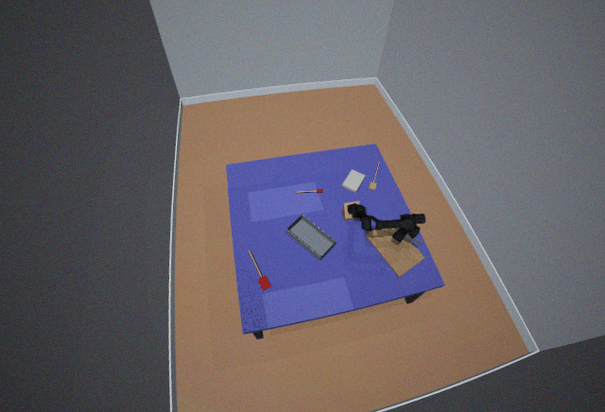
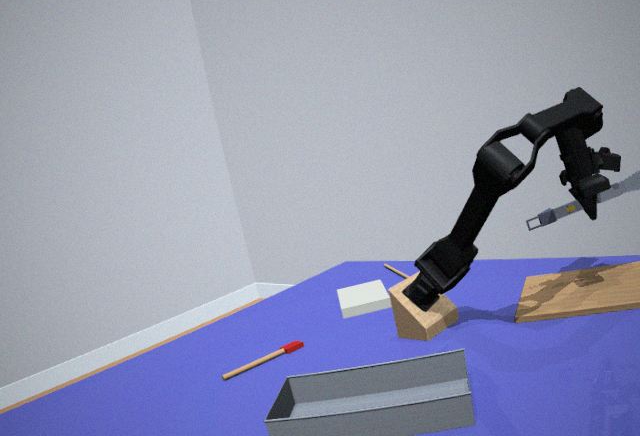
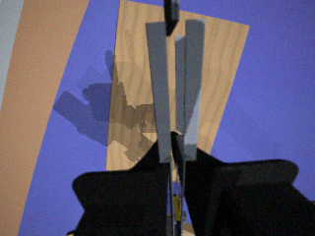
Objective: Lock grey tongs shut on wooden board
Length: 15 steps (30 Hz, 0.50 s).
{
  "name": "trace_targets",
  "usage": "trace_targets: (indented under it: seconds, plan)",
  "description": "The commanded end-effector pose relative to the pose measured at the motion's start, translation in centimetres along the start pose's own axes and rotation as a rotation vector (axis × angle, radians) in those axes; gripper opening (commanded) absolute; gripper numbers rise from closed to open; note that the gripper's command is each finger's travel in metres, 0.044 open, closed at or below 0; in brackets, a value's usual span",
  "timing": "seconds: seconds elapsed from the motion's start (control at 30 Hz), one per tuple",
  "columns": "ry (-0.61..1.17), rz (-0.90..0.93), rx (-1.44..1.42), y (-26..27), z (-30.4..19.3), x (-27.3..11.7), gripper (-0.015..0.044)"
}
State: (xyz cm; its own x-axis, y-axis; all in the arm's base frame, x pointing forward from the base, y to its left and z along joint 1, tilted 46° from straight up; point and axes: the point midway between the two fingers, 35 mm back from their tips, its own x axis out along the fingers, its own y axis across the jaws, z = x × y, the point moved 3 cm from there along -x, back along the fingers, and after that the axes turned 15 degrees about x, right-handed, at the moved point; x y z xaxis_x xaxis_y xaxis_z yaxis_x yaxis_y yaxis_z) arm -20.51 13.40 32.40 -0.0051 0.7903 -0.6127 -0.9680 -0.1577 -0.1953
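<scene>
Exterior view, item one: grey tongs (image 1: 416, 241) (image 2: 560, 211) (image 3: 157, 88), raised over the wooden board (image 1: 398, 256) (image 2: 584, 291) (image 3: 226, 49) at the right, not touching it; pull ring end low toward the left, tips higher toward the right, the whole slanting.

Item two: my gripper (image 1: 396, 240) (image 2: 593, 216) (image 3: 168, 136), pointing down, nearly closed, with the tongs pinched between the fingers. The tongs' arms stand close together; whether the lock has caught, I cannot tell.

Item three: roasting tin (image 1: 311, 236) (image 2: 377, 413), on the tabletop (image 1: 300, 163) (image 2: 155, 395) (image 3: 281, 98), left of the board, the tongs out of it.

Item four: white block (image 1: 354, 180) (image 2: 364, 299), toward the far side, beyond the wedge-shaped wooden block (image 1: 346, 212) (image 2: 413, 322) under my arm's base.

Step in hand, as I judge it: bringing the squeezed tongs from tips-up toward flat, then down to the board. To do it well: keep the squeeze firm through the turn, since an uncaught lock would spring open on release. Level the slant first, or the ring end will meet the wood early and twist the tongs in my grip. Centre their length over the board, lower slowly until both ends bear, then part the fingers a little and watch the arms before lifting straight away.
</scene>
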Motion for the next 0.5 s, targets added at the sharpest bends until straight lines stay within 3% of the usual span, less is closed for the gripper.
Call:
trace_targets:
  seconds: [0.0,0.47]
  plan:
    - [0.025,-0.019,0.013,-0.31,0.12,-0.3,-0.015]
    - [0.032,-0.022,0.014,-0.22,0.09,0.2,-0.015]
